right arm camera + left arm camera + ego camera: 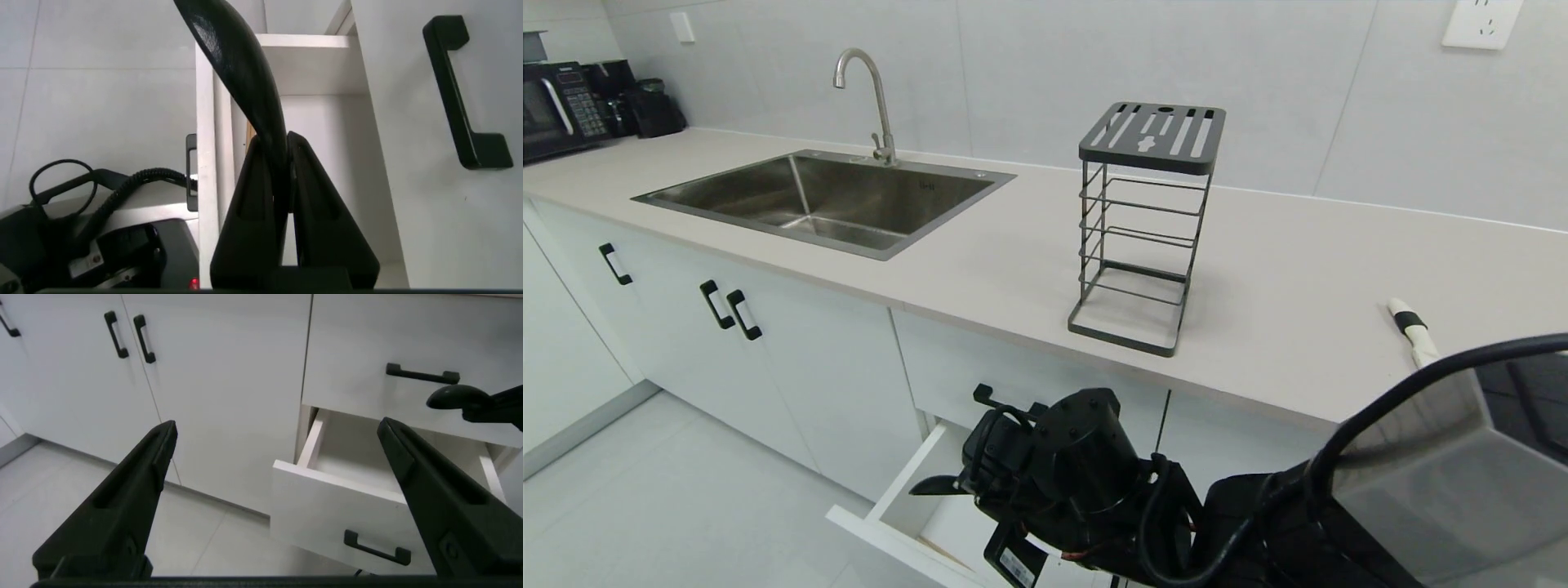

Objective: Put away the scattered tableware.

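Observation:
A black spoon-like utensil is clamped between the fingers of my right gripper, which is shut on its handle. It hangs over the open white drawer below the counter. In the head view that gripper sits low in the centre, with the utensil's dark tip above the drawer. My left gripper is open with nothing in it, out in front of the cabinet fronts and facing the drawer; the held utensil shows beyond it. A white-handled utensil with a black band lies on the counter at the right.
A dark wire rack stands mid-counter, right of a steel sink with a tap. A microwave sits far left. Closed cabinet doors with black handles lie left of the drawer; another closed drawer is above it.

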